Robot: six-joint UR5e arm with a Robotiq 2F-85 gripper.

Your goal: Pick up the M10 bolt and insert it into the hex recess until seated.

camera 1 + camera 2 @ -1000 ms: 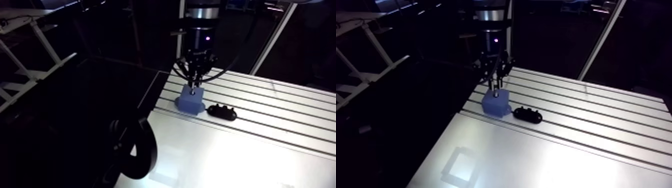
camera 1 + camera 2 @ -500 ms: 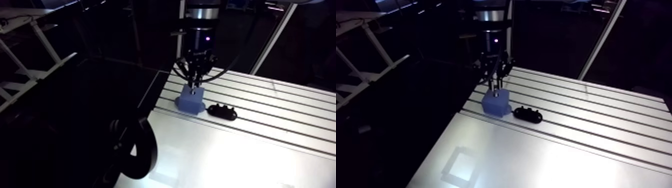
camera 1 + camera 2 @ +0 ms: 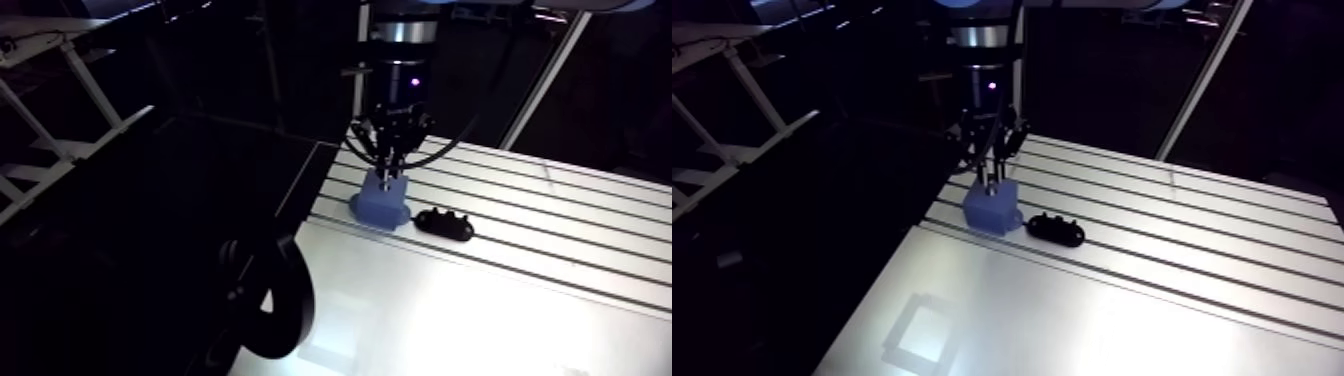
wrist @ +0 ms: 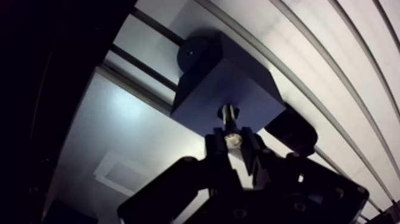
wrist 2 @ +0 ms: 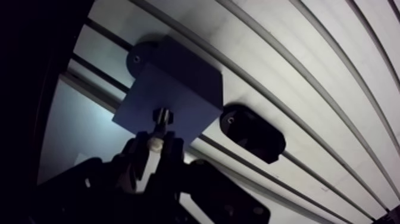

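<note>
**Bolt held upright at the recess in the blue block**

The gripper [image 4: 233,142] hangs straight down over a blue block [image 4: 220,77] that sits near the edge of the slotted table [image 4: 333,71]. Its two fingers [image 4: 215,146] are closed on the upper end of the bolt [image 4: 228,123], one on each side, with the bright round end of the shank showing between the tips.

The bolt stands upright. Its lower end is at the dark hex recess [image 4: 236,111] in the top face of the block, in the middle of that face. How deep it sits in the recess cannot be told from the wrist view.

The block has a round tab [image 4: 192,52] at its base on the far side, lying flat on the table. A black oblong part [image 5: 253,134] lies on the table just beside the block, apart from the gripper and across one of the table's slots.

In the arm view the gripper comes down onto the top of the block, with the black part alongside.
</note>
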